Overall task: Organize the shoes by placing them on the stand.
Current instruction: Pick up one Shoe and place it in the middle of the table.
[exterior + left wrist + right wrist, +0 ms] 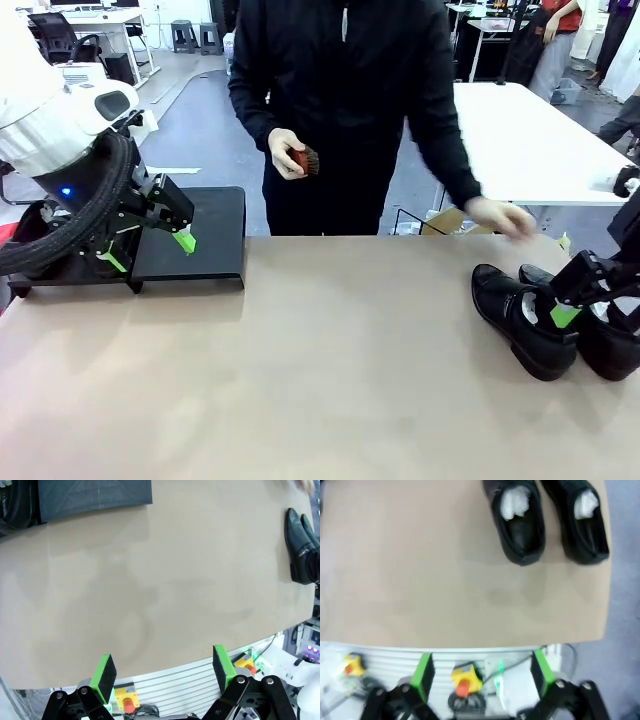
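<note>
Beige tabletop [330,380] — shoes [525,320] right, stand [200,240] left.

I see left arm [60,125]: white shell, blue light [66,192], thick black ribbed hose [105,205]. Left gripper [150,251], right gripper [482,670]: black linkages, green pads [104,672]. Person [340,100]: black long-sleeved top.

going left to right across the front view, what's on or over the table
stand → brush, held in the person's hand above the far edge → two shoes side by side
</note>
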Motion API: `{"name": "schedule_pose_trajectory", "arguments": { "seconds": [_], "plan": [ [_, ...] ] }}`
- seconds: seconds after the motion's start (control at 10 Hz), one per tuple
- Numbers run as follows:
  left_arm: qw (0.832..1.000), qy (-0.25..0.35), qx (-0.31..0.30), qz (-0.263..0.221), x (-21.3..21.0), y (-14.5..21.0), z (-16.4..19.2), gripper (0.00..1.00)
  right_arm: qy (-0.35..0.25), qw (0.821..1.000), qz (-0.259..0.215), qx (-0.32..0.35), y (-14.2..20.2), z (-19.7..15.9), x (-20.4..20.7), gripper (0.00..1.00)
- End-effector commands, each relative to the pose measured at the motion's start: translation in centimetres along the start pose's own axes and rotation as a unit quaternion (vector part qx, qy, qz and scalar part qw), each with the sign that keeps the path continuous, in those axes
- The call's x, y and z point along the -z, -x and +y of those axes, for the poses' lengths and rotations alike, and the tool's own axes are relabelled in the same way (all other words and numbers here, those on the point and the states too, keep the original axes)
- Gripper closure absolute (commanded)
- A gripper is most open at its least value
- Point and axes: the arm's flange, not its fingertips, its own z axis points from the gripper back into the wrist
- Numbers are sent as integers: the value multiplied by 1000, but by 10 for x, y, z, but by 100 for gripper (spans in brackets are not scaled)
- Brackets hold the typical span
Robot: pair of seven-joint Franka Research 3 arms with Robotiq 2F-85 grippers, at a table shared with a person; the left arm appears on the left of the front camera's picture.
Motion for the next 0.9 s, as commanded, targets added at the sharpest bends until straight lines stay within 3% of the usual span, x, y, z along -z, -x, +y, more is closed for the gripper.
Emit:
{"name": "schedule_pose_trajectory", "arguments": {
  "seconds": [0.0,0.3,0.5,0.8],
  "plan": [
    [1000,-3,6,1,-1,0,1,0,-8,1000,-5,-25,3,2,-6,0],
    [1000,-3,6,1,-1,0,1,0,1,1000,-1,-4,0,0,0,0],
    [1000,-3,6,1,-1,0,1,0,75,994,-6,-74,-45,19,18,0],
    [1000,-3,6,1,-1,0,1,0,61,990,14,-125,-141,-5,38,0]
  ]
}}
